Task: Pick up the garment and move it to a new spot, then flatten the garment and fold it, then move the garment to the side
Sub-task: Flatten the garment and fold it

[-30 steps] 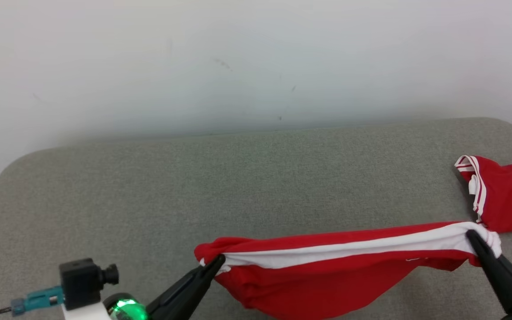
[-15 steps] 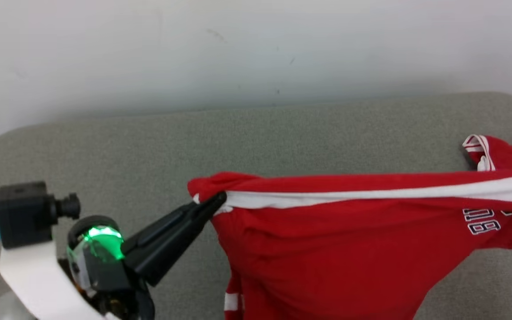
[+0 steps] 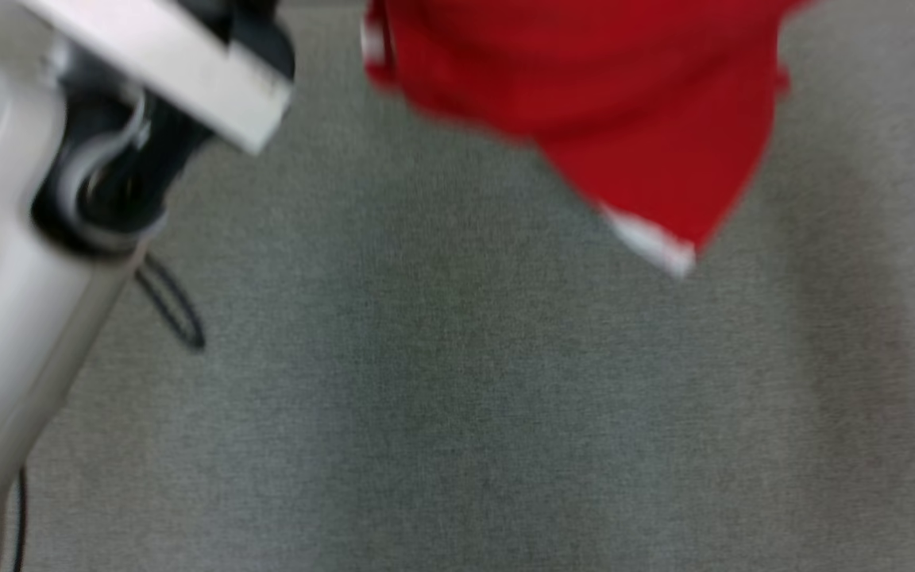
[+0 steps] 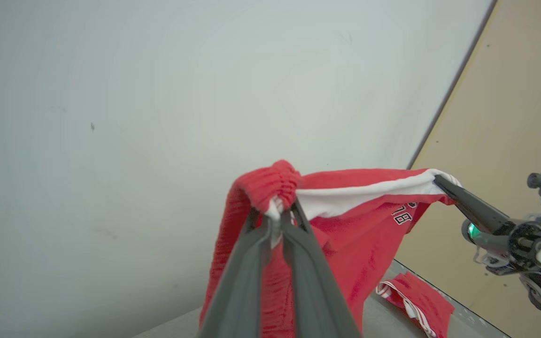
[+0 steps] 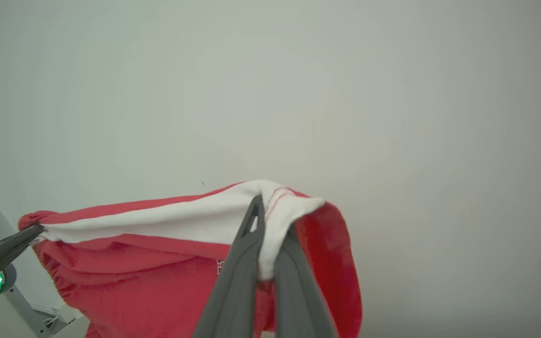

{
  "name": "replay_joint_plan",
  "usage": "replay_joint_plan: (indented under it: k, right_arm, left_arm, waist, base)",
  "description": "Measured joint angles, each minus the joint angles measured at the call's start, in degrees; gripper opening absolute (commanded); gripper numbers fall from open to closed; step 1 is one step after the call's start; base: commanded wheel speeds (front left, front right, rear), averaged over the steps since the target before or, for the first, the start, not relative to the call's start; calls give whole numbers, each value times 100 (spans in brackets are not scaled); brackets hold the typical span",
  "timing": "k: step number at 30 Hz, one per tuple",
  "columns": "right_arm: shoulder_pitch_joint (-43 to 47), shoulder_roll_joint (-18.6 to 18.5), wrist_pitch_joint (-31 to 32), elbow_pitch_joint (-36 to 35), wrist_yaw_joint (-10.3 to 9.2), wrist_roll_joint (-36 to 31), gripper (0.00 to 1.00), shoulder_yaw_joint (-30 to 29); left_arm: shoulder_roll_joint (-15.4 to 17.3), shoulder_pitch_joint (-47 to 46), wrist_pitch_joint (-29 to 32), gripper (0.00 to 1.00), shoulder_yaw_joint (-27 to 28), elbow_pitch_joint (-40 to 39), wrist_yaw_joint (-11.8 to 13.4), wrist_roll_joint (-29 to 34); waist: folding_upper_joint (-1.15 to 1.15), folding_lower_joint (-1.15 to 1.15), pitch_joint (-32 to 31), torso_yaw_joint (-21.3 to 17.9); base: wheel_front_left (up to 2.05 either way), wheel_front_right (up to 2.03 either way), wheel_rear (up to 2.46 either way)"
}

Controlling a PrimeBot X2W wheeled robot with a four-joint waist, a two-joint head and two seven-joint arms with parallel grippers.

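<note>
Head view is basically motion smear: the garment [image 3: 584, 95] runs off the top edge and the pale left forearm [image 3: 5, 318] is a blur cut by the left edge. From the left wrist, the print [image 4: 402, 216] is creased, only half readable, and the second red piece [image 4: 416, 300] is too small to identify. From the right wrist, the right tool [image 5: 270, 220] covers most of the print, and the left tool [image 5: 39, 228] gets chopped by the left edge.
</note>
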Motion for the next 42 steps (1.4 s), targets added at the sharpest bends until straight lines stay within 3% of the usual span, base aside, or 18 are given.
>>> replay_joint_plan:
  k: [4, 7, 13, 24, 28, 35, 42]
  right_arm:
    - [-941, 631, -378, 915, 0, -535, 0, 229]
    - [-1006, 824, -710, 1403, 0, -588, 0, 400]
    - [3, 597, -1301, 1572, 0, -305, 0, 828]
    - [3108, -637, -1808, 304, 0, 547, 0, 1162]
    - [4112, -899, -1724, -53, -1, 688, 0, 1140]
    - [5617, -1140, -1367, -547, 0, 918, 0, 877]
    - [6745, -1171, -943, -866, 2, 938, 0, 573]
  left_arm:
    - [-561, -824, -770, 0, -142, 1241, -233, 701]
    - [-859, -939, -1407, 0, -344, 2034, -370, 1058]
    - [-1088, -104, -1974, 0, -821, 2599, -520, 1187]
    - [-639, 3097, -2053, 0, -543, 907, -544, 1216]
    - [-605, 4217, -2053, 0, -478, 396, -399, 1345]
    - [-450, 5877, -2053, 0, -631, -292, 16, 1461]
    - [-265, 6816, -2040, 0, -578, -751, 256, 1283]
  waist:
    - [0, 0, 465, 6]
    - [0, 1, 674, 9]
    - [0, 0, 616, 41]
    - [0, -2, -351, 123]
    - [0, -3, -828, 159]
    - [0, -4, -1584, 199]
    - [0, -4, -2000, 321]
  base:
    - [0, 0, 0]
    - [0, 0, 0]
    - [0, 0, 0]
    - [0, 0, 0]
    - [0, 0, 0]
    - [0, 0, 0]
    - [0, 0, 0]
